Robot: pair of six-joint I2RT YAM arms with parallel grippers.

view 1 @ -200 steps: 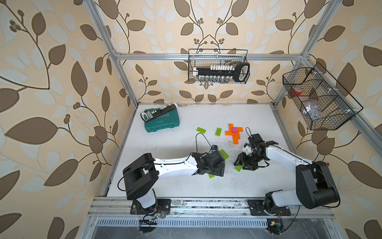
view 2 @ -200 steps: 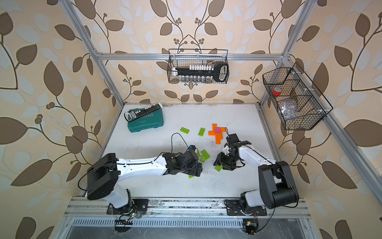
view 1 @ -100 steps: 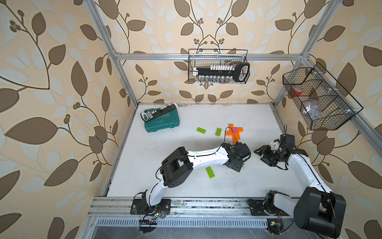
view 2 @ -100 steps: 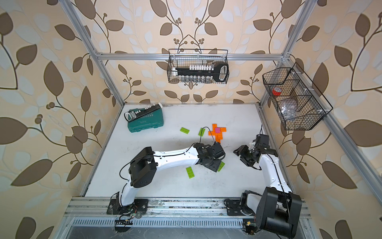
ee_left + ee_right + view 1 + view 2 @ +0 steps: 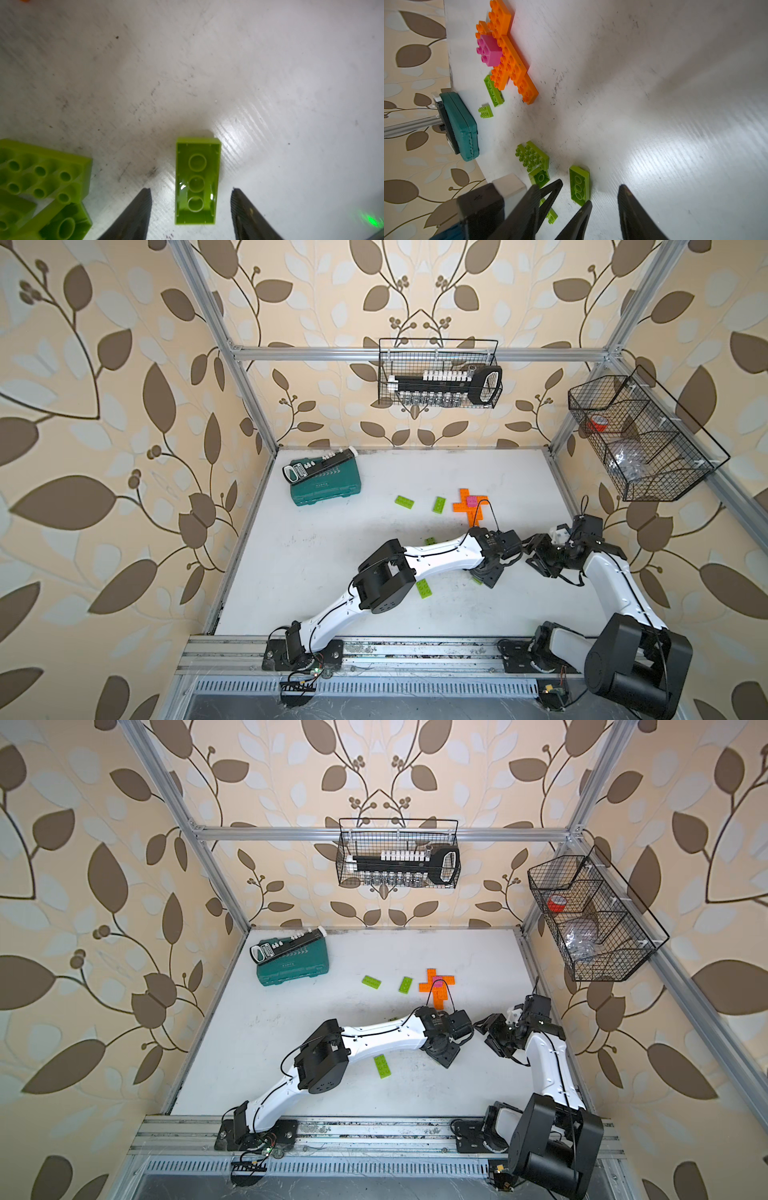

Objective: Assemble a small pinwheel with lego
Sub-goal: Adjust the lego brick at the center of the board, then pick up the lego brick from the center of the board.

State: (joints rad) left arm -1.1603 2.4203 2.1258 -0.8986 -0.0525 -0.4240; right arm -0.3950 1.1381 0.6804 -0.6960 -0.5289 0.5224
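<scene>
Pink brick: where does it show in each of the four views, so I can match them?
In a top view: the pink brick lies on the table's far half, right of centre.
In a top view: pink brick, same spot.
Left wrist: not in it.
Right wrist: pink brick, in the distance.
Shared landmark: the orange cross it sits on, at the crossing.

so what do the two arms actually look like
Both the left arm and right arm have glossy white rounded shells between chunky black joint housings. Thin black cables loop outside them. The left gripper has black wedge-shaped fingers, finely ribbed on the inner faces.
</scene>
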